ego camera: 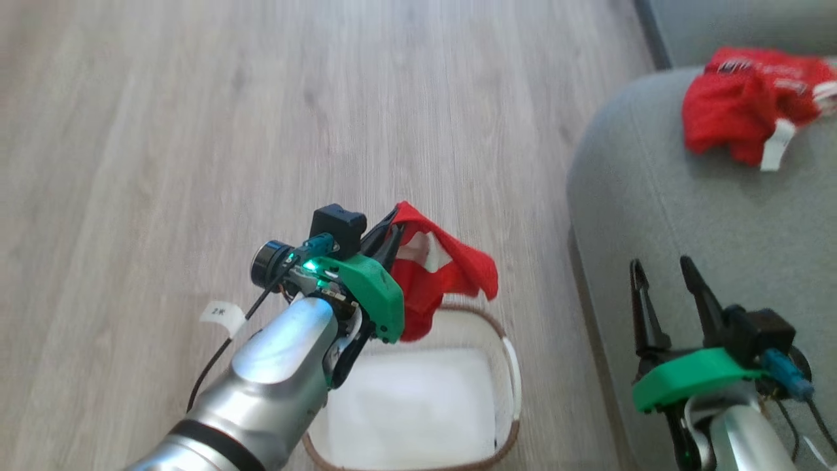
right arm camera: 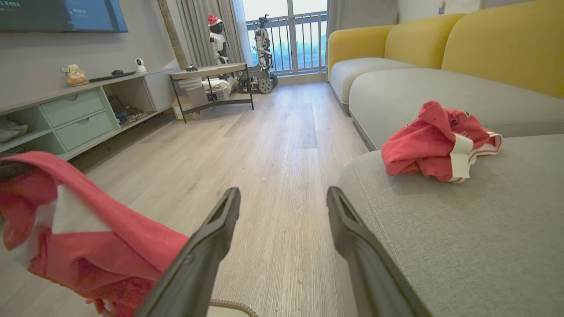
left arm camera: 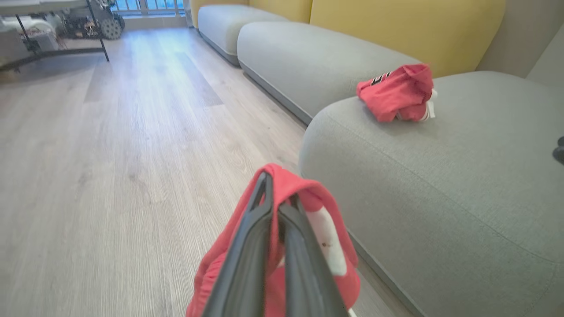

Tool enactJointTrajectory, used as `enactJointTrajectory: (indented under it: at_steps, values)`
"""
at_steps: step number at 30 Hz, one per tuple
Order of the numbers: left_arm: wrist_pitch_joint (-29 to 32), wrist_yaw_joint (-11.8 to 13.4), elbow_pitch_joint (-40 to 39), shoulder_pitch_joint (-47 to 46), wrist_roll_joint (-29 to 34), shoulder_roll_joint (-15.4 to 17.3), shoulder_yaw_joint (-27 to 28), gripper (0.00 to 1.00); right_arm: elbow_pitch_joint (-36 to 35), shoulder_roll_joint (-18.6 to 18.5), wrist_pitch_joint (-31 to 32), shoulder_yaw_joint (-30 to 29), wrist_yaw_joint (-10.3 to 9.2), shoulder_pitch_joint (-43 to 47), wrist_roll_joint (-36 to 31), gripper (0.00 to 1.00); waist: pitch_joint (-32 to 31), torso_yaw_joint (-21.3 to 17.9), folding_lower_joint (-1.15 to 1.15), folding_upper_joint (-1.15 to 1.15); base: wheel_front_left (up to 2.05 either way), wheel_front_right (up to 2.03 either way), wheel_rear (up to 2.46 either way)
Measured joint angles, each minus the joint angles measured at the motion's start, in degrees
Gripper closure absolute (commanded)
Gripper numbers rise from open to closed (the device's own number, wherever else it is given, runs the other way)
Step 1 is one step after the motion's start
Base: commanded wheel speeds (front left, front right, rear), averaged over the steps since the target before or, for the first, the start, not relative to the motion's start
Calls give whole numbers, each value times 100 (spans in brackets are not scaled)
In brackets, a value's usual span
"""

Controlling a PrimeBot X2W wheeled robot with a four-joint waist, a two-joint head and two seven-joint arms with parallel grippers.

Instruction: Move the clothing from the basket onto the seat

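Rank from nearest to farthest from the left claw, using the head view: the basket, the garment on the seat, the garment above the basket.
1. Garment above the basket: pinched in the left claw itself.
2. Basket: directly below, on the floor.
3. Garment on the seat: far to the right.
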Motion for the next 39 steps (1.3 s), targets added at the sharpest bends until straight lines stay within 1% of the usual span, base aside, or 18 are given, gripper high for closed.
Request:
enactJointTrajectory:
  at_steps: [4, 8, 13, 18, 21, 23, 27, 35, 39]
  values:
    - [5, -7, -40, -12, -8, 13, 19, 100, 31, 0, 0, 15, 0, 122, 0, 0, -433, 60, 0, 0, 0, 0, 0]
    - [68, -56, -97, -35, -9, 27, 16, 100, 48, 1, 0, 145, 0, 157, 12, 0, -726, 111, 0, 0, 0, 0, 0]
    - [181, -100, -241, -187, -9, 26, -3, 100, 141, 2, 0, 422, 0, 163, 34, 0, -892, 159, 0, 0, 0, 0, 0]
    - [263, -105, -391, -471, -8, 23, -33, 100, 287, 1, 0, 864, 0, 138, 14, 0, -946, 199, 0, 0, 0, 0, 0]
    - [314, -105, -467, -559, -8, 8, -90, 100, 481, 1, 0, 1116, 0, 5, -143, 0, -958, 226, 0, 0, 0, 0, 0]
    - [363, -104, -525, -626, -8, -4, -134, 100, 714, -2, 1, 1240, 0, -310, -579, 0, -956, 245, 0, 0, 0, 0, 0]
    - [369, -101, -593, -658, -8, -25, -177, 100, 1078, -10, 1, 1485, 0, -802, -904, 0, -957, 283, 0, 0, 0, 0, 0]
    - [444, -99, -758, -735, -90, -47, -380, 100, 2027, -32, 1, 2184, 0, -1271, -1025, 0, -949, 435, 0, -1, 0, 0, 0]
    - [464, -96, -816, -735, -110, -51, -472, 100, 2207, -34, 1, 2288, 0, -1441, -1001, 0, -935, 509, 0, 0, 0, 0, 0]
